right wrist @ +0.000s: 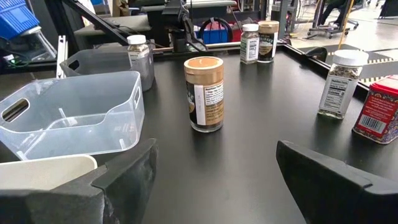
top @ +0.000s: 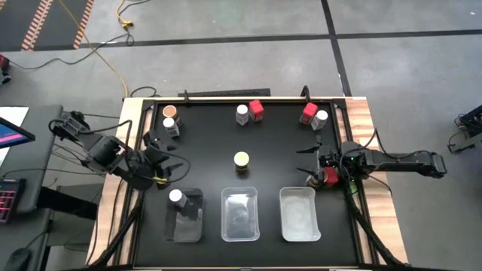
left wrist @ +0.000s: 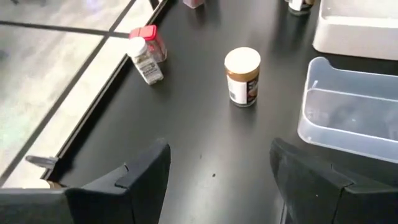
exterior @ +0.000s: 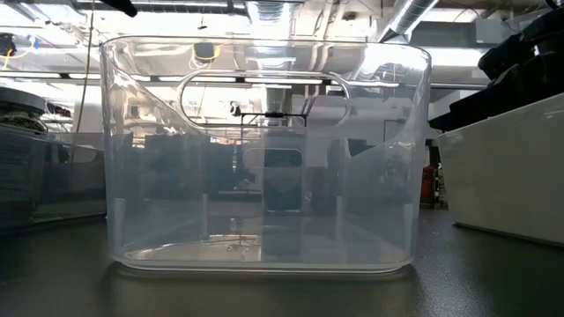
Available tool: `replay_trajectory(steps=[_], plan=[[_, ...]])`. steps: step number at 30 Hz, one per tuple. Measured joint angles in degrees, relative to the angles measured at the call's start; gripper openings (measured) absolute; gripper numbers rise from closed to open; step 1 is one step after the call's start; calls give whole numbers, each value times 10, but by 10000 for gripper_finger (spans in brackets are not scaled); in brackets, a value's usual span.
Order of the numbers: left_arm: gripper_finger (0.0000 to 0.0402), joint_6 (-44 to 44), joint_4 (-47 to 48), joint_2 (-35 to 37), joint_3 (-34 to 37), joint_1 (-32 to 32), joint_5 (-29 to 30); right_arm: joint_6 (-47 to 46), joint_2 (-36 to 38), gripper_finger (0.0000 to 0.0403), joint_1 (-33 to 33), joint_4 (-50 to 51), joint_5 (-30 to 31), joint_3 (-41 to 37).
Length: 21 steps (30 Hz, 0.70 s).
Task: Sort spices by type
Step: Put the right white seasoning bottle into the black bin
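On the black table (top: 211, 162), spice jars (top: 242, 114) line the far edge. The overhead view alone shows one white-capped jar (top: 175, 197) inside the left tray (top: 184, 226). Left gripper (left wrist: 217, 177) and right gripper (right wrist: 214, 168) hover, fingers spread.

Clear tray (exterior: 264, 150) fills low view, hiding jars; labels (left wrist: 238, 91) unreadable.

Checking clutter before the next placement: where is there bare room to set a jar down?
Bare black table lies either side of the yellow-lidded jar, between it and the left gripper and right gripper. Crowded: the three trays along the front and jar pairs along the back edge.
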<state>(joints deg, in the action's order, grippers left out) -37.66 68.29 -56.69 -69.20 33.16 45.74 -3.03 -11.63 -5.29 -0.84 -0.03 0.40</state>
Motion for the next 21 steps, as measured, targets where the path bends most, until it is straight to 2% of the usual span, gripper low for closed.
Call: replay_trajectory(steps=[10,13,17,21], plan=[[263,-37,-40,-11,60,-56,0,0,0,363,0,0,0,0],[263,-11,-41,-19,61,-65,-2,1,0,363,0,0,0,0],[263,36,-53,-27,61,-71,-3,57,0,363,-5,0,0,0],[263,54,-53,-34,61,-71,-3,74,0,363,-5,0,0,0]])
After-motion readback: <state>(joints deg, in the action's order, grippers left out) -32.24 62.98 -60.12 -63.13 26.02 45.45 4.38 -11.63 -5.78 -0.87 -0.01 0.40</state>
